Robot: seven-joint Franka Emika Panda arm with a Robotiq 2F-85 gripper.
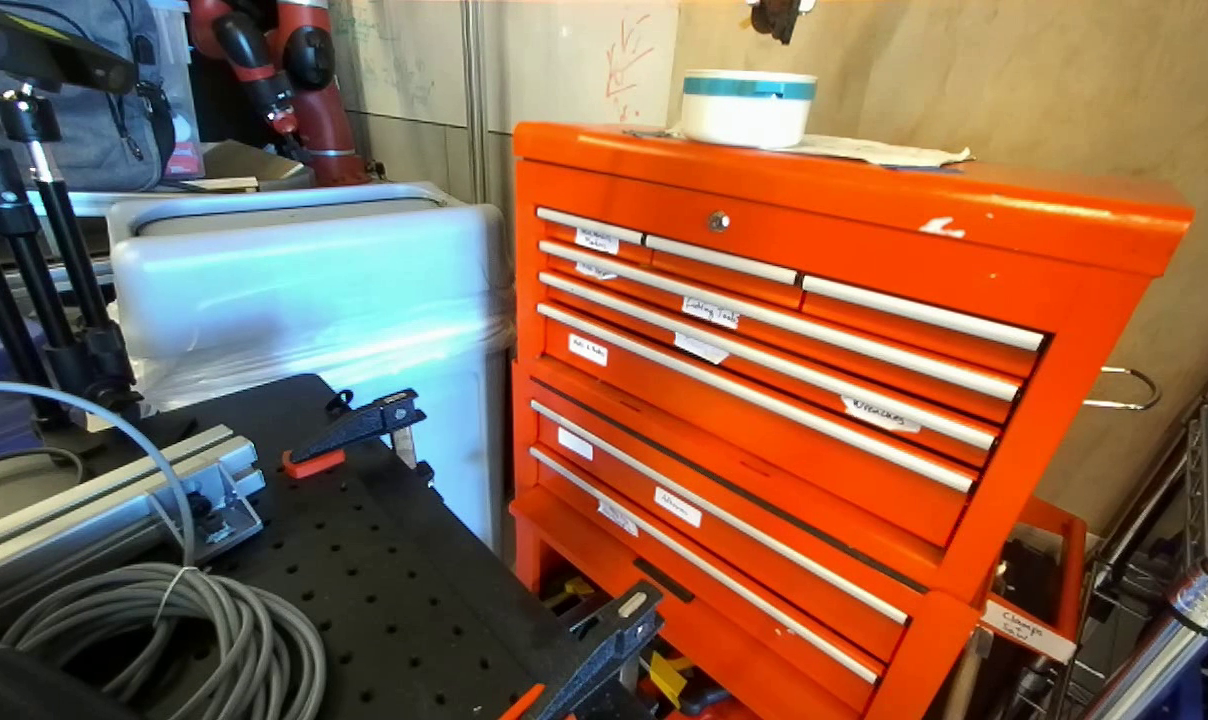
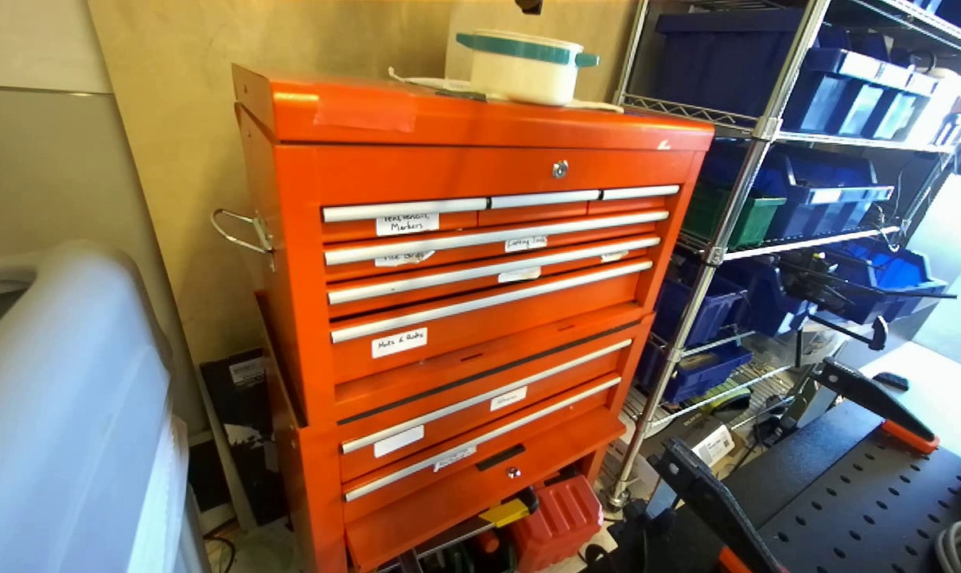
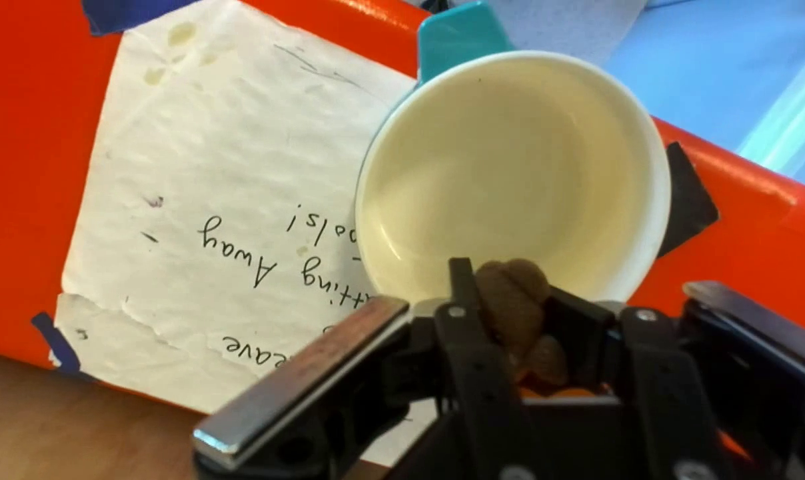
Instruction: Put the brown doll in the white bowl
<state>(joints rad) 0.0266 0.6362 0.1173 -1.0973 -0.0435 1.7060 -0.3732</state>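
Doll [image 3: 511, 303] pinched in my tool [image 3: 517, 290], up over wht bowl [image 3: 512, 163] w/ gap btwn in both ext views, so I'd call pick + carry approx done, release into bowl left.

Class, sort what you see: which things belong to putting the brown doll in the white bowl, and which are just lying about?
For the job:
brown doll, gripped in the jaws
white bowl

Just lying about:
handwritten paper
coiled grey cable
black clamps
blue bins
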